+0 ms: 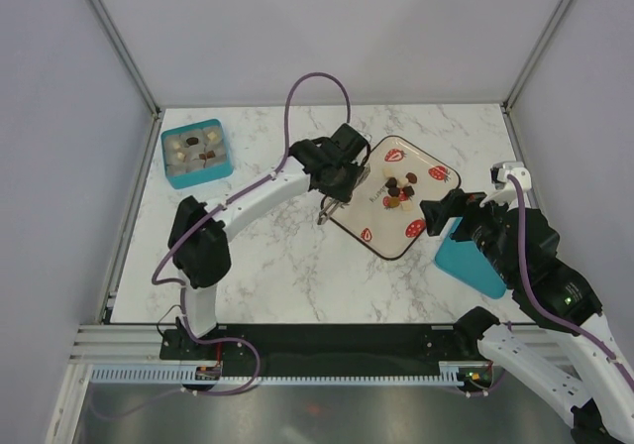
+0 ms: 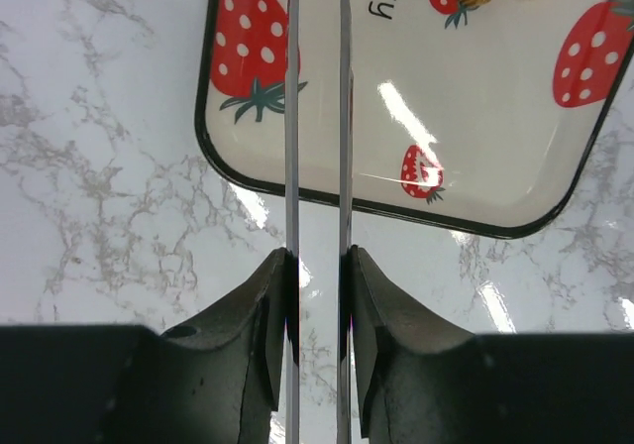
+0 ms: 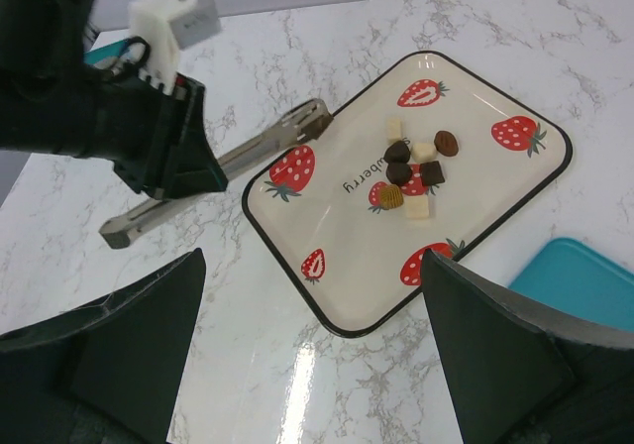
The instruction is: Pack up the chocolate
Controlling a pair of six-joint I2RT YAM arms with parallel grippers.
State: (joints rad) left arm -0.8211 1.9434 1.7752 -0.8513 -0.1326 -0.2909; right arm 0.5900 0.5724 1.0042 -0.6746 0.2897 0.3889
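Left gripper (image 2: 317, 261) clamped on metal tongs (image 2: 292, 117), blades reaching over strawberry tray (image 2: 475, 166) toward chocolate (image 3: 411, 171) heaped mid-tray. Right gripper (image 3: 307, 266) spread wide, empty, at tray edge. Teal box (image 1: 198, 176), partly filled, far left on bench (image 1: 277, 266).

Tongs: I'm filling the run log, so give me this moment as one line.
left gripper: shut on tongs, tips at tray edge | right gripper: open, empty | chocolate: piled on tray, ungrasped

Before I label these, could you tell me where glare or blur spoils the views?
Left wrist: white glare streaks on the tray and table, tongs sharp; right wrist: bright reflection on the table, its claw fingers dark and soft; top: evenly lit.
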